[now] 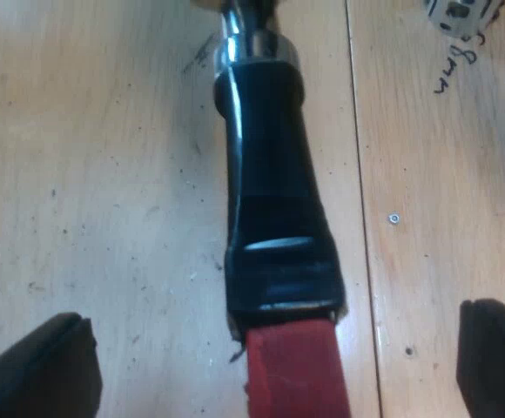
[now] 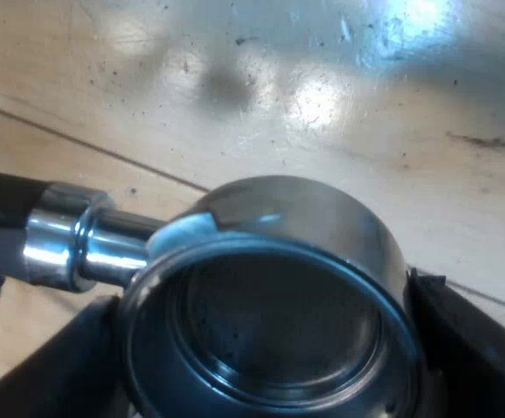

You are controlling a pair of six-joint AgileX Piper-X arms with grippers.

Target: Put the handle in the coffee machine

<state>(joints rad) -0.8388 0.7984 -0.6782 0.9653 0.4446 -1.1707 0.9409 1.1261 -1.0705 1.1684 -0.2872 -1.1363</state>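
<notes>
Fingers (image 1: 52, 366) of my left gripper (image 1: 279, 335) stand wide apart, one on each side of the red end (image 1: 292, 370) of the handle (image 1: 270, 174), and neither touches it. That gripper is released and holds nothing. I judge it straddles the red end this way so that it can close on the handle and take it over for the turn into the machine. Beyond the red end the dark handle runs away from the gripper to a shiny metal collar (image 1: 252, 43). Under it is the wooden table (image 1: 87, 174), with a small washer (image 1: 394, 218) and some pen scribble (image 1: 457, 74) farther off.

At the other end of the holder (image 2: 113, 239), my right gripper (image 2: 265, 335) has a finger (image 2: 470, 348) against each side of the round metal basket (image 2: 305, 218). The jaws are about as far apart as the basket is wide, and as far as I can see they are clamped on its wall. The basket's open mouth faces up toward the wrist and looks empty. Gripping the basket leaves the whole handle free for the other arm, which is probably why it is held there. The table (image 2: 322, 87) lies beyond. I cannot tell whether the holder rests on the wood or hangs just above it. So the holder is over the table, between the two grippers, and not yet locked into the machine.
</notes>
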